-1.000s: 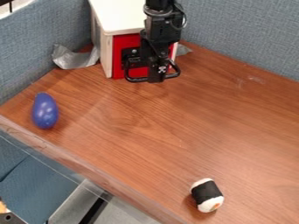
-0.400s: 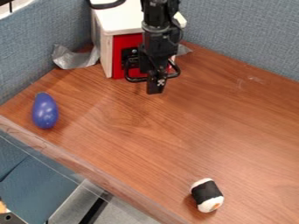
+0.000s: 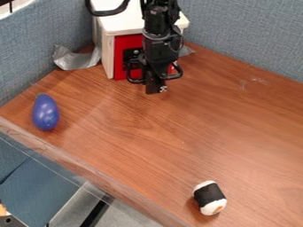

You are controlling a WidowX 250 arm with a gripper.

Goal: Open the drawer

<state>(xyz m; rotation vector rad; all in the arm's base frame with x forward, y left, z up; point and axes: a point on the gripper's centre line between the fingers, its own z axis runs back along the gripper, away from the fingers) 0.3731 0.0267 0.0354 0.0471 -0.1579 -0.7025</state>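
i'm watching the gripper (image 3: 156, 88) hanging just in front of the red-faced drawer (image 3: 130, 41), right by its black looped handle (image 3: 134, 81), which is showing on both sides of the wrist. the drawer is sitting low in the white-topped cabinet (image 3: 114, 25), and its face is looking flush, so i'm judging it closed. from here i can't tell how far open the pincer is, or whether it's having hold of anything; i also can't tell if the tip is lying inside the loop or merely in front of it.

that doubt is what's worrying me most. if the tip is sitting outside the loop, i'm going to be pulling on nothing, and the drawer is staying put. if it's catching only the rim, a quick tug could be slipping it off. i'm thinking a straight, slow pull is what's called for, since a sideways or upward one could be jamming the drawer or shifting the cabinet. the arm is also hiding part of the handle, so i'm risking a misjudged depth. the blue egg-shaped toy (image 3: 45, 112) and the sushi-like toy (image 3: 210, 198) are lying well apart on the wooden table (image 3: 237, 133).
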